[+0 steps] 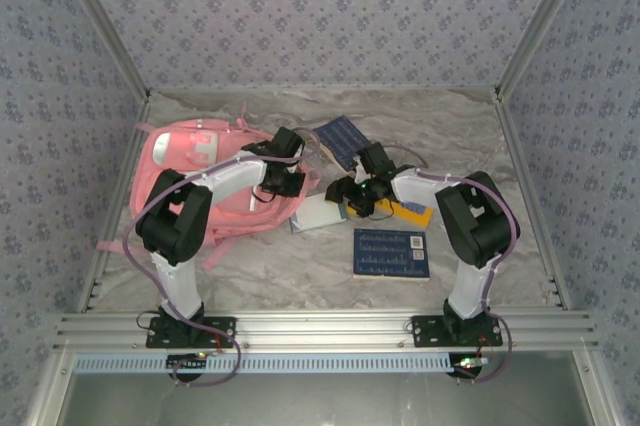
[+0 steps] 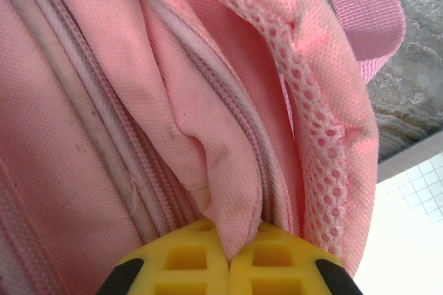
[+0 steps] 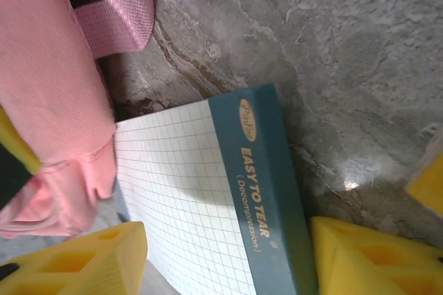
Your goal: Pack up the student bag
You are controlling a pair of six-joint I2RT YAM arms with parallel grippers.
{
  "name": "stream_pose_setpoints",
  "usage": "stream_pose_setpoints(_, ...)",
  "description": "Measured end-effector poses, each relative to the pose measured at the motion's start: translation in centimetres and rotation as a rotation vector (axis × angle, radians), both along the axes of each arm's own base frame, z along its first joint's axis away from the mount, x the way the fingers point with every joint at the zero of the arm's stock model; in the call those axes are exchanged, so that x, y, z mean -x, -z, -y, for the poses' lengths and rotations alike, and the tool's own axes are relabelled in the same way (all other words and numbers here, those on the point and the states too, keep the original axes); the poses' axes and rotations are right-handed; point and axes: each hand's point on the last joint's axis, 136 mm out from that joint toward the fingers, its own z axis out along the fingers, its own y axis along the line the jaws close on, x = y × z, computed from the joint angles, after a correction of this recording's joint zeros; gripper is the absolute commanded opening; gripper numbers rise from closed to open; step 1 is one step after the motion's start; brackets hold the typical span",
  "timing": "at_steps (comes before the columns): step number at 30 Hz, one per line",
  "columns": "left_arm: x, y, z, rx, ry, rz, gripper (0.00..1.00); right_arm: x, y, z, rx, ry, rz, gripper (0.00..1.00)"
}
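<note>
- The pink bag (image 1: 190, 161) lies on the counter (image 1: 450, 121), in the left half of the top view.
- The left claw (image 2: 228, 257) is closed tight on a fold of the pink bag's fabric.
- The right claw (image 3: 228, 257) stands apart, with one finger on each side of a squared notepad (image 3: 187, 177).

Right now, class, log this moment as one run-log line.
left hand: shut on bag fabric | right hand: open, astride pad | pad: beside bag, not yet packed
</note>
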Motion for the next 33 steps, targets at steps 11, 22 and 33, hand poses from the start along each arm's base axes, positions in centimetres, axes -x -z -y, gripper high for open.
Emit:
stream_pose_setpoints(11, 0.1, -0.9, 0.0, 0.012, 0.000, 0.009, 0.00, 0.3, -2.9, -4.0, -0.196, -0.029, 0.000, 0.41)
stream_pose_setpoints(22, 0.7, -3.2, -0.5, 0.080, -0.010, -0.005, 0.00, 1.6, -2.3, -4.3, -0.157, -0.046, -0.006, 0.04)
stream_pose_setpoints(33, 2.6, -16.4, -1.0, 0.187, 0.089, 0.143, 0.00, 3.2, -8.1, 4.2, 0.127, 0.160, 0.338, 0.00)
